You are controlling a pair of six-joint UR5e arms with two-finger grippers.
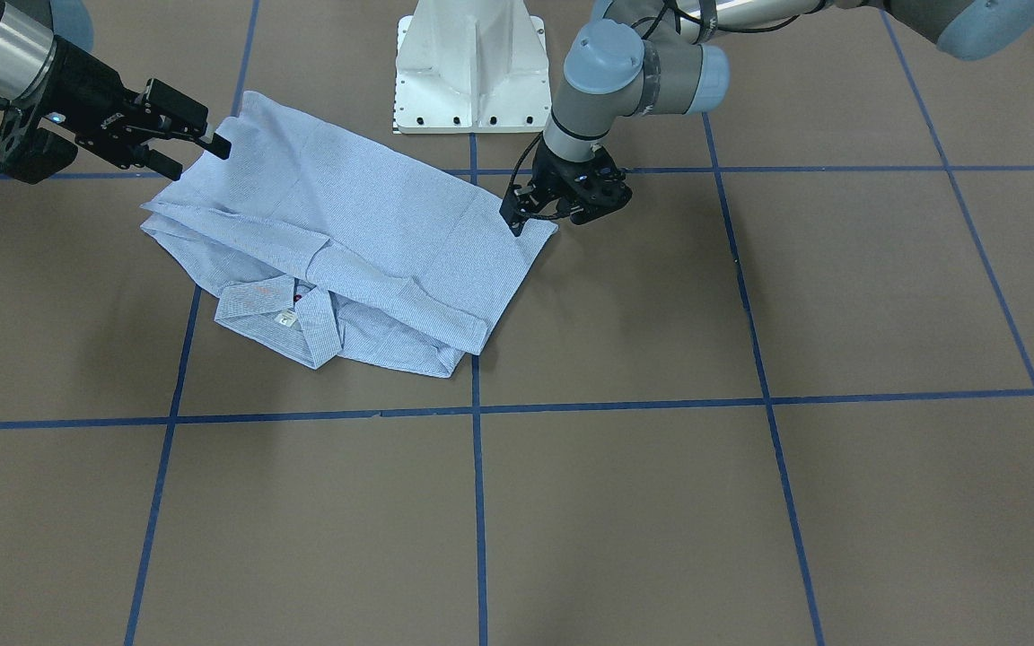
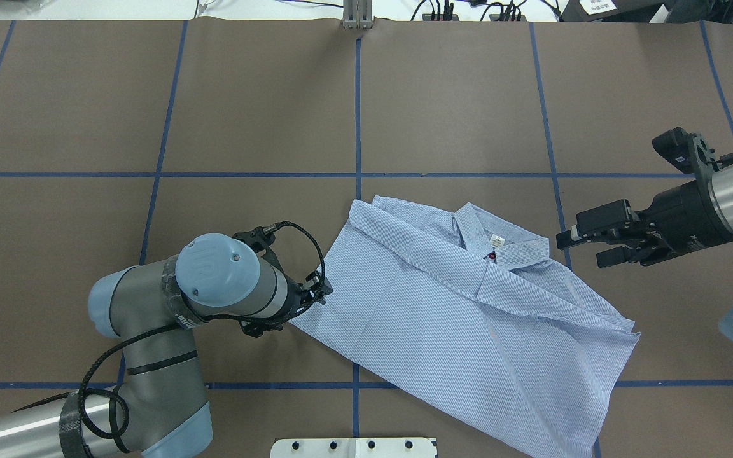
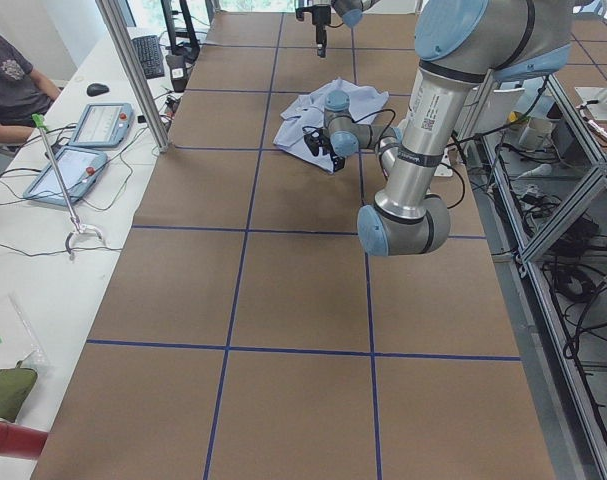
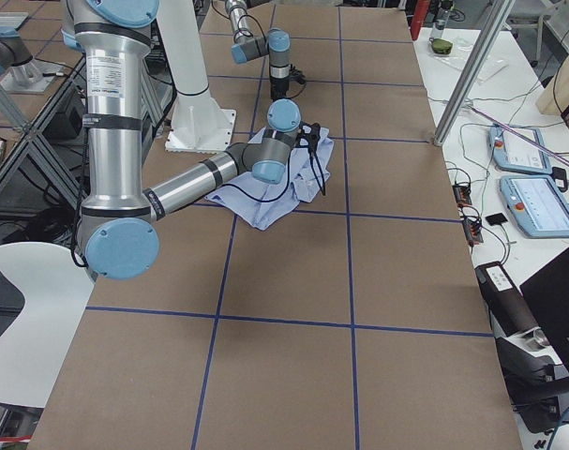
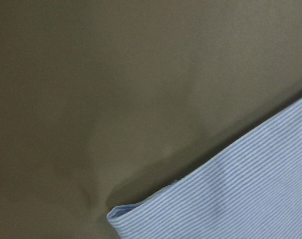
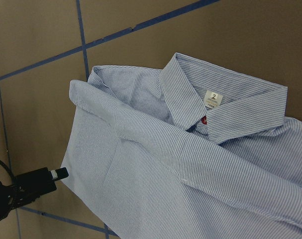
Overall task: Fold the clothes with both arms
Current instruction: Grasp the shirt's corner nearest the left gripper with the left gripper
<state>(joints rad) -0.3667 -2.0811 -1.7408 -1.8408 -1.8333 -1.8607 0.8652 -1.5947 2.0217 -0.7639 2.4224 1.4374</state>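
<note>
Beside shirt (image 2: 443, 318), right claw (image 2: 579, 249) agape, empty

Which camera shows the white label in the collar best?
The right wrist view: the label is large, its "2" readable. Overhead and front views show a tiny white speck; side views are too far; the left wrist misses it.

Six views, one shared shirt (image 2: 468, 318)

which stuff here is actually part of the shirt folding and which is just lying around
Part of the job:
striped shirt
left gripper, at the shirt's edge
right gripper, open

Just lying about:
white pedestal base
teach pendants on the side bench
keyboard
</note>
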